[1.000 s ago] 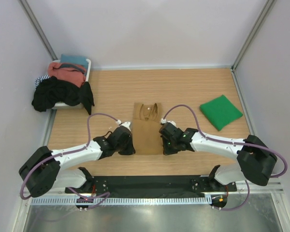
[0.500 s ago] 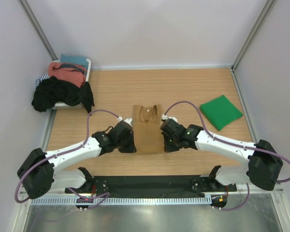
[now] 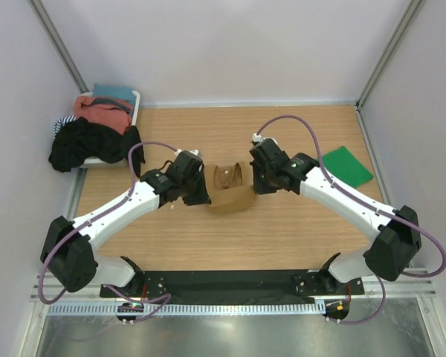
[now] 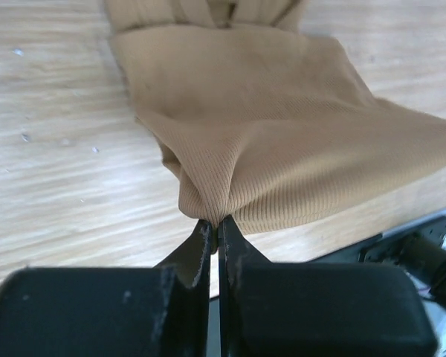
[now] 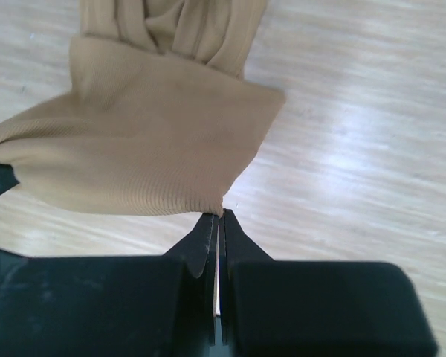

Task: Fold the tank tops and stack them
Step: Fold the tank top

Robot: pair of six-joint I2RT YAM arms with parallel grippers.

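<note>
- Tan cloth is in play: the tan tank top (image 3: 230, 199) lies mid-table, its near hem raised off the wood and bellied into a soft roll between the two arms.
- Left gripper (image 4: 215, 232) is pinched tight on the hem's left corner, fingers together with a tuck of ribbed fabric caught between the tips.
- Right gripper (image 5: 217, 222) mirrors it, clamped on the opposite corner with only a sliver of cloth in its bite.
- By my read, this is the crosswise fold: bottom edge being carried up over the body toward the straps (image 3: 229, 175), which rest flat on the table (image 3: 282, 230).
- Next move calls for both corners to travel level and together, land near the neckline, then let go without dragging the layer askew. That thin right-hand bite looks like the one that could slip.
- Pose: both arms reach diagonally forward from their bases, elbows out wide, wrists turned inward so the fingers face each other across the garment.
- Green tank top (image 3: 348, 165) sits folded, well apart on the right; stacking waits on this fold.
- White bin (image 3: 137, 98) of other clothes sits at the far left.
</note>
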